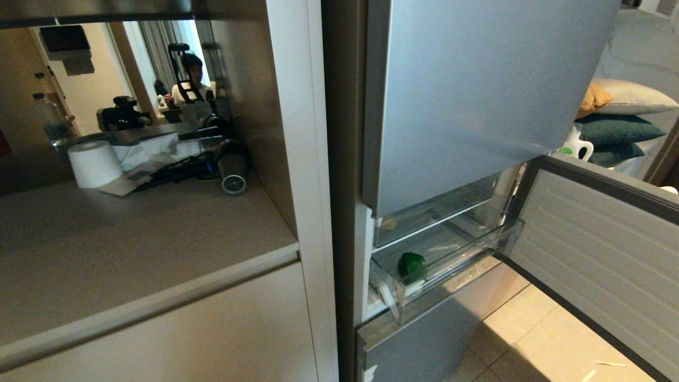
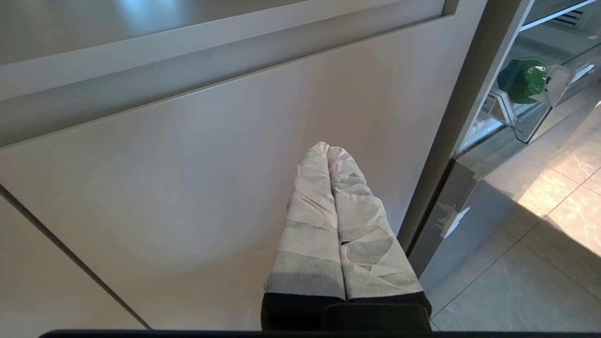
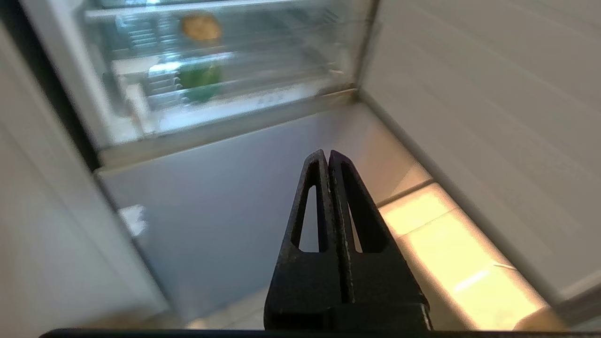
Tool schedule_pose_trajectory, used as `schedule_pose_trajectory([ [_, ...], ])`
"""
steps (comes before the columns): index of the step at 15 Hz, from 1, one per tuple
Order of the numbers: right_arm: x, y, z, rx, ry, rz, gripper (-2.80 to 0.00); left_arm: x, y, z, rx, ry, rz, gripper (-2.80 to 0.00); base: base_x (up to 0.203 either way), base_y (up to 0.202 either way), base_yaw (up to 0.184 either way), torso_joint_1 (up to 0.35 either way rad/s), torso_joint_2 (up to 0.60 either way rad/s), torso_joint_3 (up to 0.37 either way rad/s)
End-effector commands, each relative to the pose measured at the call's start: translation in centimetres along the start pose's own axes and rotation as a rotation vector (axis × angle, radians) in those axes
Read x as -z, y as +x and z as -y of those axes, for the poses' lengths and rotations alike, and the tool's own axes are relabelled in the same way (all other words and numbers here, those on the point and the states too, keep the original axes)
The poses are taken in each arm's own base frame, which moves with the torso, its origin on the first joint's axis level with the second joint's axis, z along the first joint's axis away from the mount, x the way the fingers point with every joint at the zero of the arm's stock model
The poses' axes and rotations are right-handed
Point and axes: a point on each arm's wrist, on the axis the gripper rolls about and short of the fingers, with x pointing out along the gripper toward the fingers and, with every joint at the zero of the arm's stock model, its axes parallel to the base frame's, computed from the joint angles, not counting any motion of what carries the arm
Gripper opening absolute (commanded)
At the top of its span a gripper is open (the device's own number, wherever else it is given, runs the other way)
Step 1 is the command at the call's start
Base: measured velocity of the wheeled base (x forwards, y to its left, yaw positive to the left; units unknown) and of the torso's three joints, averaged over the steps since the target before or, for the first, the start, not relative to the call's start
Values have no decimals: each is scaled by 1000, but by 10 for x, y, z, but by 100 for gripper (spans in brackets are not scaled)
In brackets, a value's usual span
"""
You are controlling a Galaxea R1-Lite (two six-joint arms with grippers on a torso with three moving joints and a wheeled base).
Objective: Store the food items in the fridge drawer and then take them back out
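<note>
Fridge drawer (image 1: 451, 265) was pulled out, clear plastic, glossy green pepper (image 1: 412, 265) sitting near its front edge, lumpy potato (image 3: 202, 27) on the level above. Open floor (image 1: 530, 329) below. Left hand (image 2: 327, 149) and right hand (image 3: 327, 155) both clenched, empty.

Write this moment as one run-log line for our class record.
left hand: shut, empty, by cabinet door | right hand: shut, empty, low before fridge | bell pepper: in open fridge drawer | potato: compartment above
</note>
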Motion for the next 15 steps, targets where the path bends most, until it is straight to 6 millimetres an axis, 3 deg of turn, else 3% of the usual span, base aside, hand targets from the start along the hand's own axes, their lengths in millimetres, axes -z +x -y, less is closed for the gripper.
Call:
schedule_pose_trajectory([
  [1, -20, -4, 2, 13, -13, 44, -280, 0, 0, 0, 0, 0, 0, -280, 0, 0, 0, 0, 0, 0],
  [4, -67, 17, 6, 18, 24, -93, -280, 0, 0, 0, 0, 0, 0, -280, 0, 0, 0, 0, 0, 0],
  [6, -91, 56, 7, 4, 70, -278, -280, 0, 0, 0, 0, 0, 0, -280, 0, 0, 0, 0, 0, 0],
  [8, -102, 103, 6, -28, 113, -439, -280, 0, 0, 0, 0, 0, -1, -280, 0, 0, 0, 0, 0, 0],
  [12, -88, 201, 2, -77, 173, -621, -280, 0, 0, 0, 0, 0, 0, -280, 0, 0, 0, 0, 0, 0],
  [15, -65, 252, -2, -116, 193, -629, -280, 0, 0, 0, 0, 0, 0, -280, 0, 0, 0, 0, 0, 0],
])
